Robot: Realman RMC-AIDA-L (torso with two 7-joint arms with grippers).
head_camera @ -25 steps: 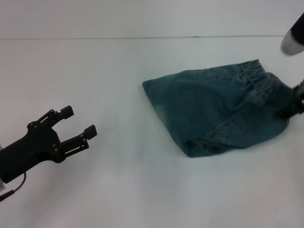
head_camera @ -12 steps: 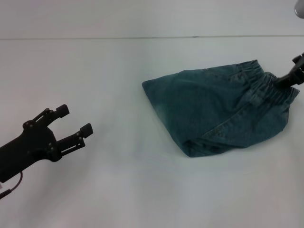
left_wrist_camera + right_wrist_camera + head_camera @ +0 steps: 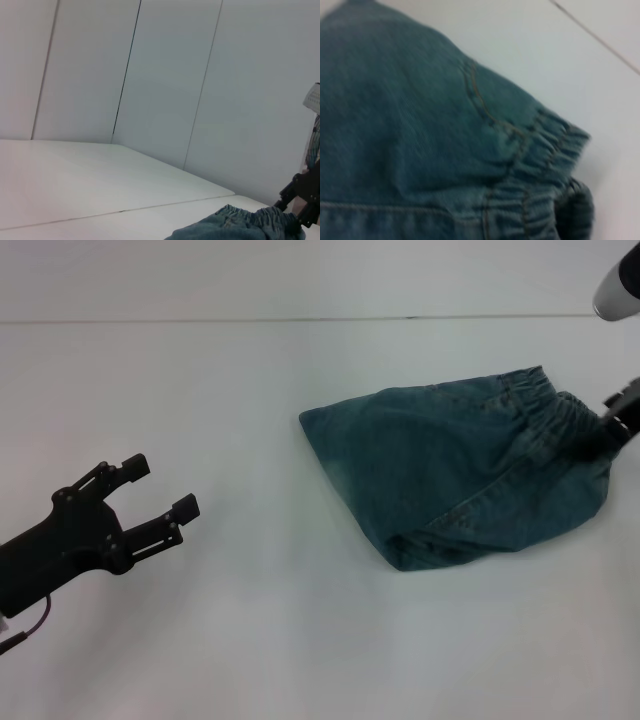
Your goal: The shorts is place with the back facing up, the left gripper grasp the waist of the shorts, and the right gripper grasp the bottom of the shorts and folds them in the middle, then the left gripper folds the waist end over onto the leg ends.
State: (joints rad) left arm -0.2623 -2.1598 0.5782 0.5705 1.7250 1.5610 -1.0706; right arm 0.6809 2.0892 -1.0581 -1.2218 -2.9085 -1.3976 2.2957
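One shorts [image 3: 455, 475]: folded denim, right of table [image 3: 250, 390] centre; long axis left-right, waistband pointing right.
Left hand [image 3: 160, 495]: fingers spread, hovering far left, well apart.
Right hand [image 3: 615, 420]: at waistband; fingers open.

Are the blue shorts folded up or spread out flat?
Folded. The shorts lie doubled into a bundle on the table, with the elastic waist resting on top beside the right gripper.

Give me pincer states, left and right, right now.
Left pincer: open, holding nothing, hovering over bare table, well apart from the shorts.
Right pincer: at the shorts' waistband; open.
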